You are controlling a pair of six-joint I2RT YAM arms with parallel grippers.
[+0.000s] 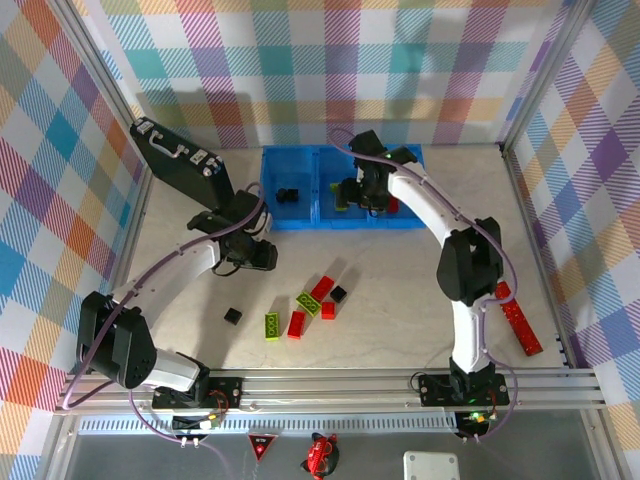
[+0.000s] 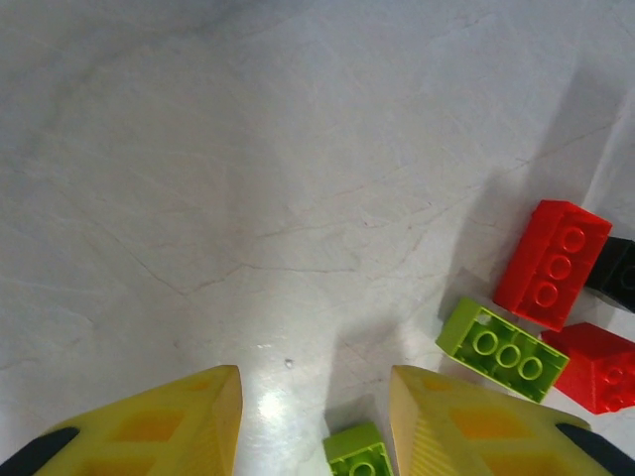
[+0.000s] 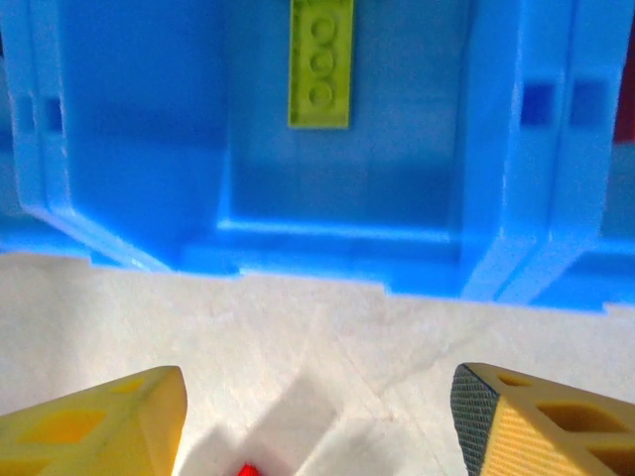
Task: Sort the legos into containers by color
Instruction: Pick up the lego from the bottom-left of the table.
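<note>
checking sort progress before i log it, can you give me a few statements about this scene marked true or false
1. A black lego lies in the left compartment of the blue tray. True.
2. Every lego is already in the tray. False: loose legos, red, green and black, lie on the table.
3. A green lego lies in the compartment ahead of the right gripper. True.
4. The right gripper is shut. False: its fingers stand well apart.
5. The long red stick lies in the tray. False: it lies on the table, off to the right beside the right arm.
</note>
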